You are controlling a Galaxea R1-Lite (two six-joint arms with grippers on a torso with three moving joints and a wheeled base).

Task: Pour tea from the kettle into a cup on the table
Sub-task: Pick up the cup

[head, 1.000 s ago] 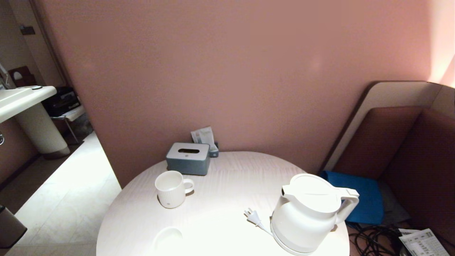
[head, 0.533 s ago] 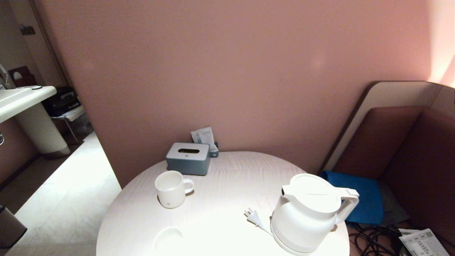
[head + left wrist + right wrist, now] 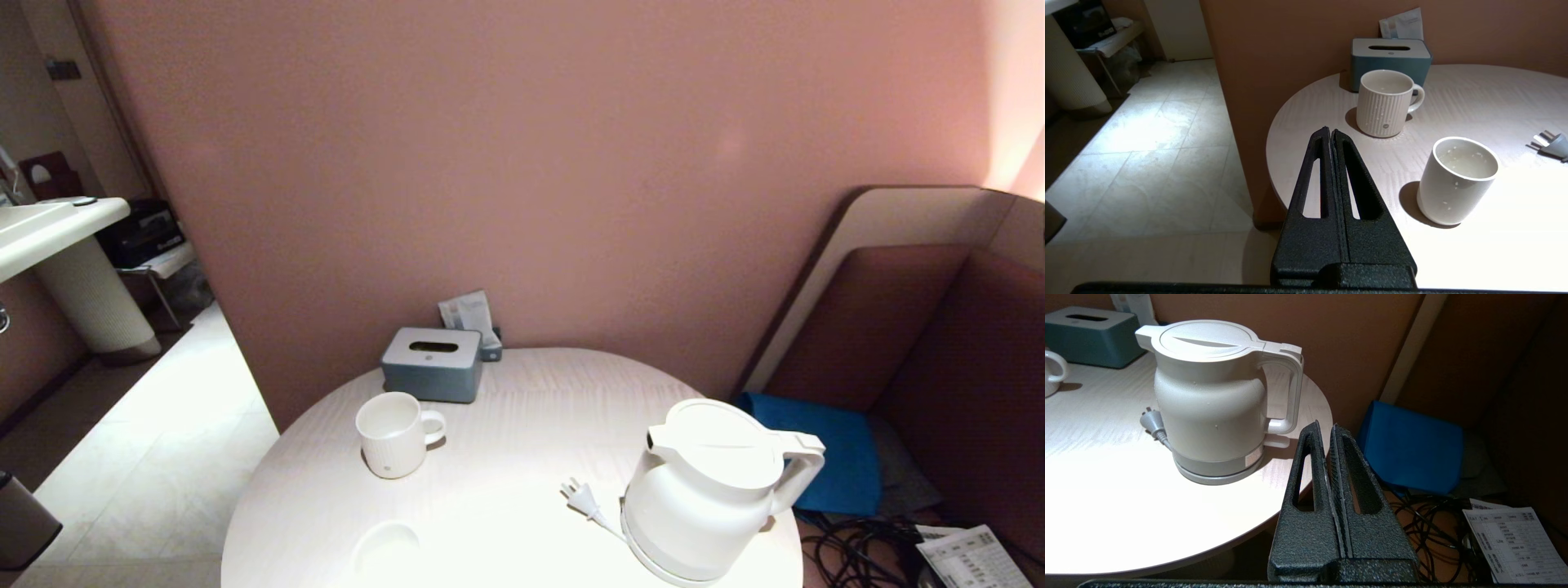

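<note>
White everywhere up close: cup (image 3: pixel 1457 179) upright on the near left of the table (image 3: pixel 506 425), kettle (image 3: pixel 710 490) on its base near the right edge, plug (image 3: pixel 578 492) loose beside it. Same as a second ago, nothing shifted. Left gripper (image 3: pixel 1330 132) low off the table's left edge, short of the cup, fingers pressed together, holding nothing; right gripper (image 3: pixel 1325 426) likewise in front and to the right of the kettle's handle. Farther back, ribbed mug (image 3: pixel 396 433), then grey-blue tissue box (image 3: pixel 433 363) against the pink wall (image 3: pixel 522 163). Blue cushion (image 3: pixel 824 457) and cables (image 3: pixel 857 555) off to the right.
</note>
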